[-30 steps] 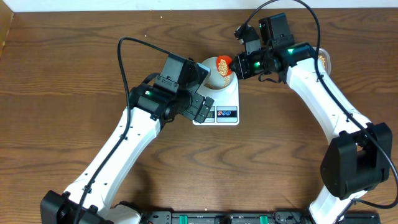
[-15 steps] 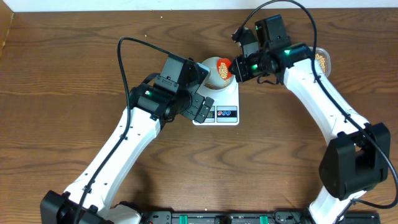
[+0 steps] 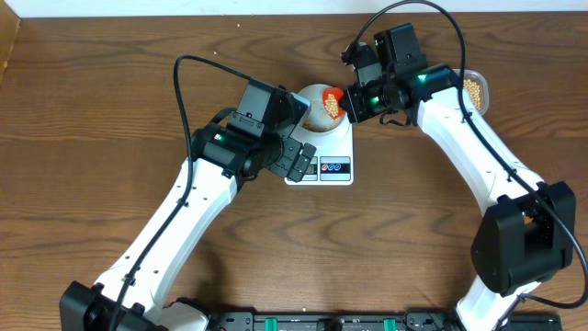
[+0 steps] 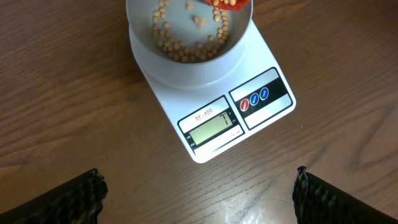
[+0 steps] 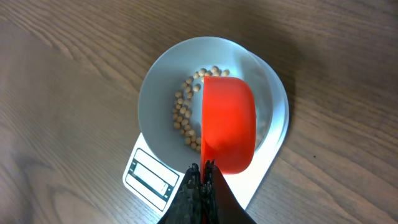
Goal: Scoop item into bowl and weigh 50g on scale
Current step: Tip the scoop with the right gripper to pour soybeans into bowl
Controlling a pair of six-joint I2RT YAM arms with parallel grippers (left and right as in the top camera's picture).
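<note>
1. Right gripper: fingers together, clamped on the handle of an orange scoop.
2. Scoop: hangs over the bowl, above the half farther from the scale's display. Its rounded back faces the right wrist camera, so its contents cannot be seen there. The left wrist view catches only its edge at the top of the frame.
3. Beans: loose crescent on the bowl floor, with part of the floor bare.
4. Bowl: sits on the scale, at the end away from the display, and overhangs that end slightly.
5. Display: lit pale green, digits too small to read. Three round buttons, one red and two blue, sit just beside it on the same edge of the scale.
6. Left gripper: fingers wide apart, holding nothing. It hovers just off the display edge of the scale, above the wooden table.
7. Tub: well to the right of the scale, partly hidden behind the right arm, more beans inside.
</note>
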